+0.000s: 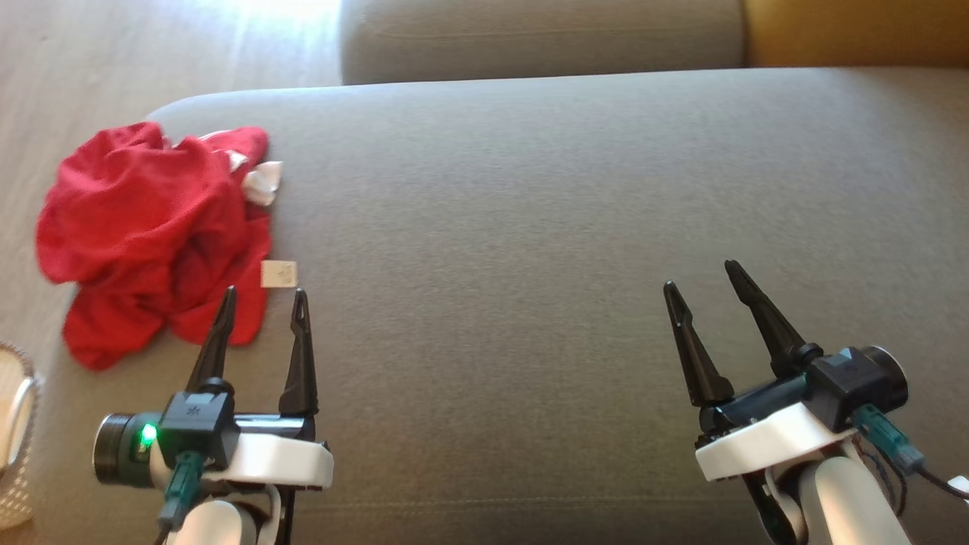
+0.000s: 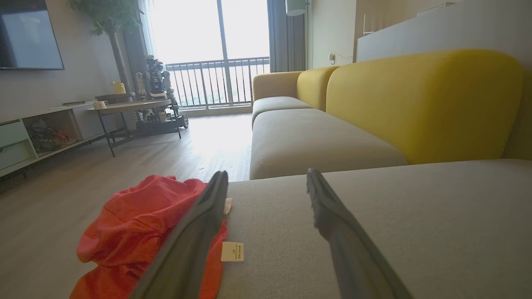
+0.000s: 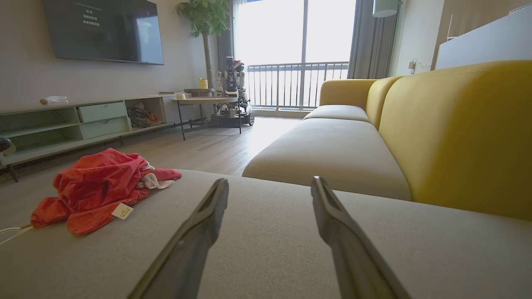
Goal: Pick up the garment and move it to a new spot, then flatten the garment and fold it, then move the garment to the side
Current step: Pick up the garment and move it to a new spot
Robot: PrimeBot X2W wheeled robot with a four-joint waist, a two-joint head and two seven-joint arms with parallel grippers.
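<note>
A crumpled red garment point(image 1: 151, 235) lies bunched at the far left edge of the grey sofa cushion point(image 1: 530, 227), with a white inner patch and a small paper tag point(image 1: 278, 273) beside it. It also shows in the left wrist view point(image 2: 137, 232) and in the right wrist view point(image 3: 95, 187). My left gripper point(image 1: 265, 299) is open, its fingertips just short of the garment's near right edge, touching nothing. Far off to the right, my right gripper point(image 1: 704, 276) hovers open over bare cushion.
A second grey seat point(image 1: 537, 38) and a yellow backrest point(image 1: 855, 30) lie beyond the cushion. Wooden floor point(image 1: 113, 53) runs along the left. A pale woven basket point(image 1: 15, 446) stands at the lower left. A low table point(image 3: 208, 101) and TV shelf point(image 3: 83, 120) stand across the room.
</note>
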